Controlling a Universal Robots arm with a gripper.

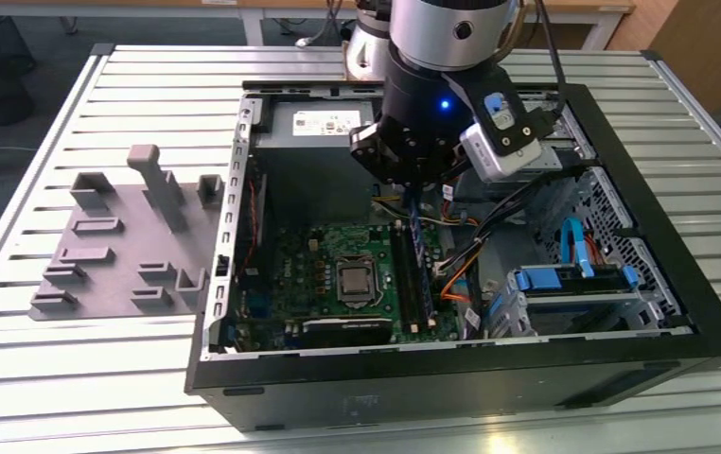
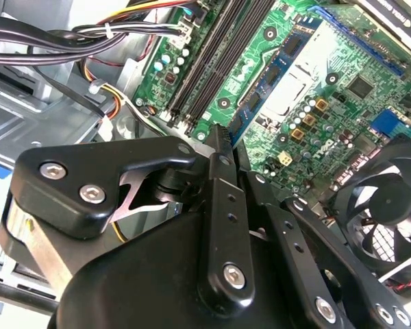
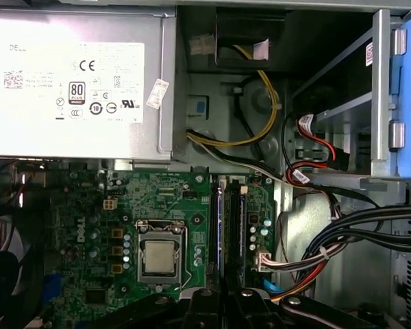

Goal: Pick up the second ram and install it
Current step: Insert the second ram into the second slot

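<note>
My gripper (image 1: pixel 408 194) hangs inside the open computer case, just above the long memory slots (image 3: pixel 230 226) of the green motherboard (image 3: pixel 157 199). In the second wrist view the black fingers (image 2: pixel 219 178) are nearly shut, and a thin memory stick is held between them. No such strip stands in the black slots beside it. In the first wrist view the fingertips (image 3: pixel 204 296) line up with these slots.
The grey plastic fixture (image 1: pixel 121 236) with upright posts lies on the slatted table at the exterior view's left. In the case are the power supply (image 3: pixel 75 75), the processor (image 3: pixel 157 257), a fan (image 2: pixel 387 219), cable bundles (image 3: pixel 342 240) and a blue drive bay (image 1: pixel 563 279).
</note>
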